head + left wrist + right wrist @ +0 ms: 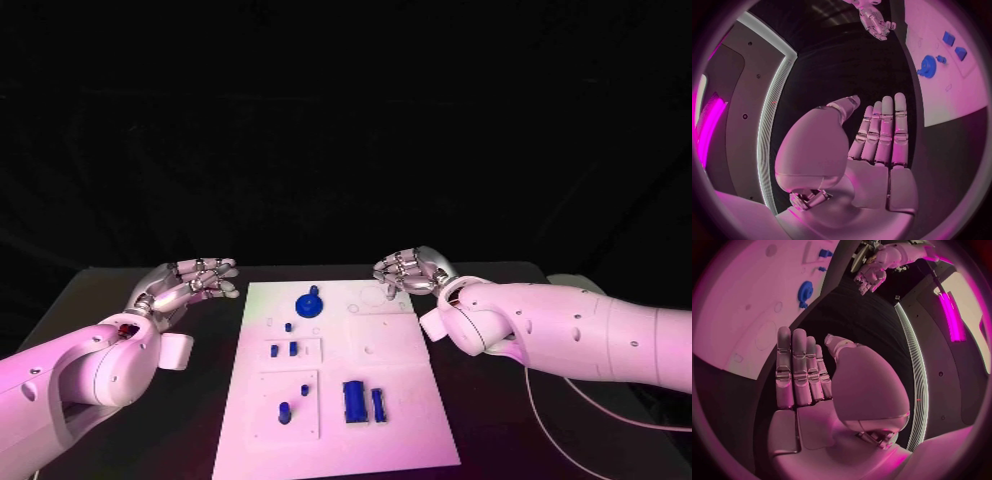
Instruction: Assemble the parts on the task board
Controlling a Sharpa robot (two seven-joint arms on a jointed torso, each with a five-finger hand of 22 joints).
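Observation:
The white task board (389, 400) lies in the middle of the black table. A round blue part (309, 303) sits near its far edge, small blue parts (284, 350) lie down its left side, and two long blue parts (361, 400) stand near its front middle. My left hand (188, 282) hovers off the board's far left corner, fingers straight and close together, holding nothing. My right hand (411, 270) hovers just beyond the board's far right edge, also empty. The left wrist view shows the flat palm (876, 145), the round part (927, 66) and the right hand (874, 20). The right wrist view shows the palm (804, 375) and the board (742, 305).
Black table (548, 420) surrounds the board on both sides. A thin cable (577, 400) trails under my right arm. A dark curtain hangs behind the table.

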